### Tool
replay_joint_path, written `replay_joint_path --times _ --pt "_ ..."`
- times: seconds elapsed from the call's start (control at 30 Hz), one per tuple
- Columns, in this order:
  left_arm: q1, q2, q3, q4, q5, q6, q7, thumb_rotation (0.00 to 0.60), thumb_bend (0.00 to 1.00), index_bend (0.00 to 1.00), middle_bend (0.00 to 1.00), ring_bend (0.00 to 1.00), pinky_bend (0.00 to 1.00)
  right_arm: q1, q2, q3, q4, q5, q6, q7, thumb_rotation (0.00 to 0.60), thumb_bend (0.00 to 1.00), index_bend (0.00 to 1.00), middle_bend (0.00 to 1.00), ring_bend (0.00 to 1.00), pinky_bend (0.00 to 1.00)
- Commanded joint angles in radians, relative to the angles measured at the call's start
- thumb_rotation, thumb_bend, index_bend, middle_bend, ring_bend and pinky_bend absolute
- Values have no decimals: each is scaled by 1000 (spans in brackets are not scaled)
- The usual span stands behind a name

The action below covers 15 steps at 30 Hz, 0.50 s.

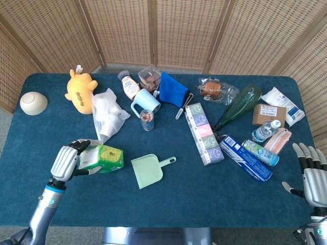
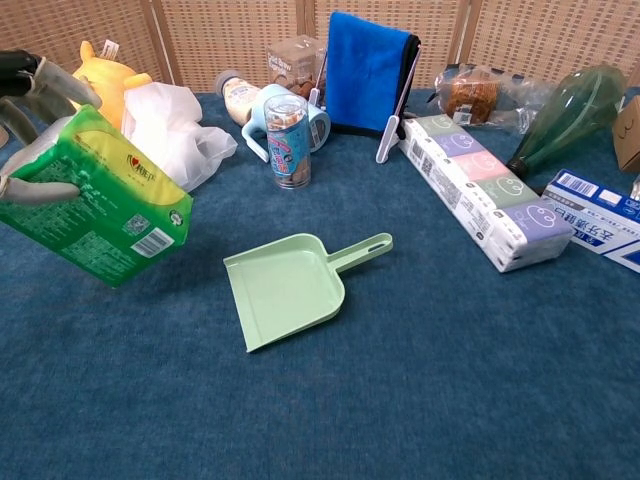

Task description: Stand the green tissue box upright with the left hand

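Observation:
My left hand (image 1: pixel 65 162) grips the green tissue box (image 1: pixel 102 158) by its left end, near the table's front left. In the chest view the green tissue box (image 2: pixel 100 200) is lifted off the blue cloth and tilted, its far end pointing down to the right. The left hand's fingers (image 2: pixel 45 85) wrap over its top and the thumb presses its near face. My right hand (image 1: pixel 311 173) hovers at the table's front right edge, fingers spread, holding nothing.
A light green dustpan (image 1: pixel 149 169) lies just right of the box. A white plastic bag (image 1: pixel 106 113) and a yellow plush toy (image 1: pixel 80 90) sit behind it. A white bowl (image 1: pixel 33 102) stands at far left. A mug, bottles and packets crowd the back and right.

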Motion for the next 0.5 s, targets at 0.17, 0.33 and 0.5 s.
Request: replay_joint_path --times 0.17,0.33,0.5 --pt "-15 -159 19 251 67 69 -152 600 24 340 491 355 461 2 -2 0 1 3 -4 -4 600 0 0 0 0 0" --pt "-6 -176 48 310 58 52 -109 600 18 322 444 320 439 1 -1 0 -1 1 0 -2 600 0 0 0 0 0" --pt "9 -125 61 261 24 20 -57 600 8 228 239 96 250 0 -1 -1 -2 0 -1 -3 600 0 0 0 0 0"
